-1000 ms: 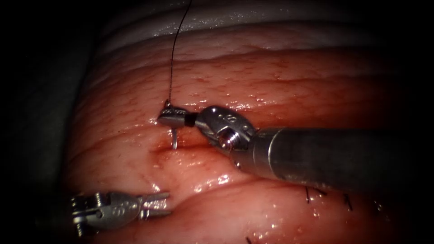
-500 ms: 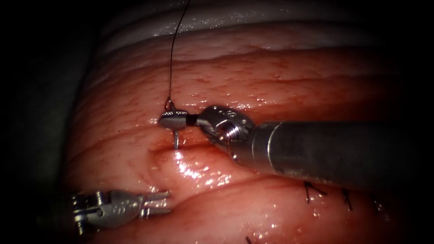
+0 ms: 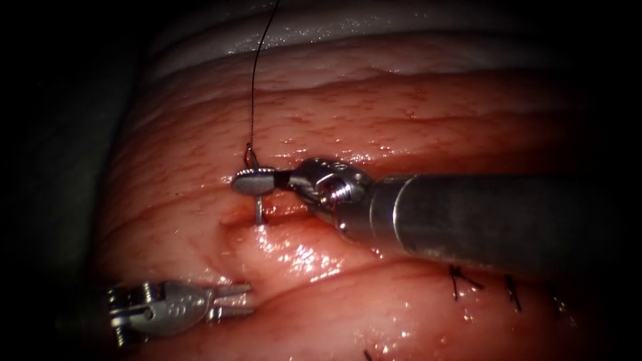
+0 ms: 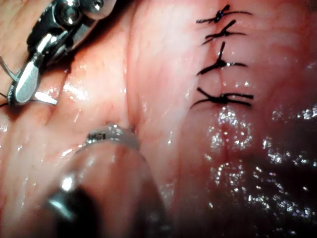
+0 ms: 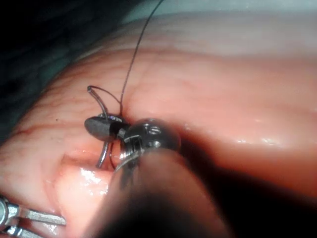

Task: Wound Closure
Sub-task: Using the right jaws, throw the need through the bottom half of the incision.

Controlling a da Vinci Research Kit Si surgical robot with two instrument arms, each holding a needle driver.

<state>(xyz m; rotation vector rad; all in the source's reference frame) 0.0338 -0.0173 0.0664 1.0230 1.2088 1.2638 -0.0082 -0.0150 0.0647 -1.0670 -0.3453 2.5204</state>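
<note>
Right tool (image 3: 254,182) and needle (image 3: 257,208) block cut (image 3: 287,212); tissue (image 3: 401,120) beyond open (thread (image 3: 254,87) crosses).

Darkness rings the endoscope view, deepest at its left edge and corners. A pale, glossy band (image 3: 374,27) lies along the far edge, catching bright light from above.

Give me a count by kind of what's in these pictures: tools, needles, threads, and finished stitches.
Tools: 2, the right arm's tool shut on the needle, the left arm's tool open and holding nothing.
Needles: 1, the needle with its tip at the cut in the tissue.
Threads: 1, the thread trailing from the needle.
Finished stitches: 4, the stitches in the left wrist view.
Total: 8.
</note>
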